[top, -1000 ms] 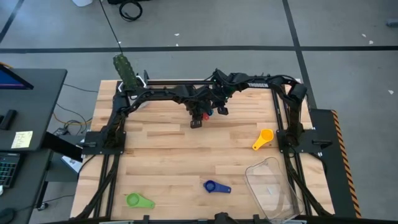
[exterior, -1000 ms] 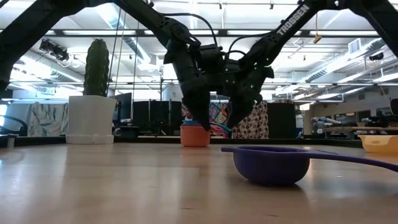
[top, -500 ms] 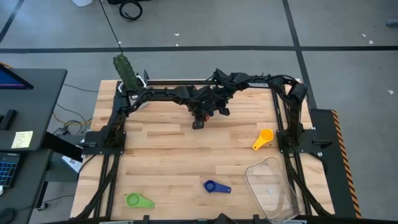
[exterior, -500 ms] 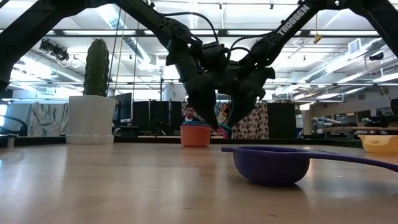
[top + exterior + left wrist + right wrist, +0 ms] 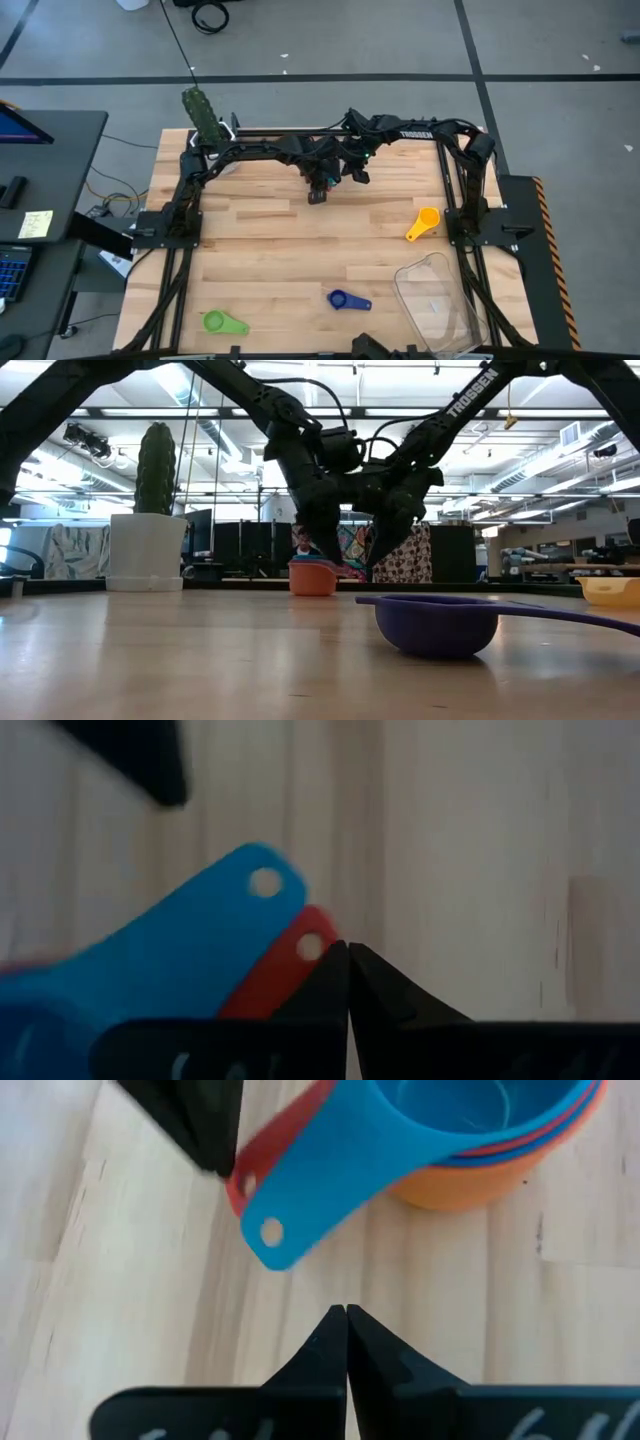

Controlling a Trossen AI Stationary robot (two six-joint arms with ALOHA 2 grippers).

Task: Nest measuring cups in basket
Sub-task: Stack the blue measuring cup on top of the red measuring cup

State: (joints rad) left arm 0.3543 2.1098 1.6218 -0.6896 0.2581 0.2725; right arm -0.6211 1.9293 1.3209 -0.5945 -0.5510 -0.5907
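Note:
An orange cup, a red cup and a light blue cup stand nested as one stack [image 5: 480, 1140] on the far middle of the table, with the orange one [image 5: 313, 578] at the bottom. Their handles point toward my grippers. My left gripper [image 5: 347, 948] is shut, with its tips beside the red handle. My right gripper [image 5: 347, 1310] is shut just short of the light blue handle [image 5: 300, 1200], with bare wood between them. A yellow cup [image 5: 424, 222], a dark blue cup [image 5: 347, 299] and a green cup [image 5: 224, 322] lie apart on the table. The clear basket [image 5: 440, 300] sits at the near right. My left gripper's shut fingertips [image 5: 215, 1140] lie against the free end of the red cup's handle [image 5: 310, 946], beside its hole. They come slanting down from the table's left. The stack stands upright on the table. Whether the tips press on the handle cannot be told.
A white pot with a cactus [image 5: 148, 550] stands at the far left corner. The arms' black frame [image 5: 180, 220] runs along both sides of the table. Bare wood [image 5: 300, 260] lies between the stack and the near cups.
Both grippers have stayed shut close over the stack's handles, shifting only slightly. The stack stands where it was.

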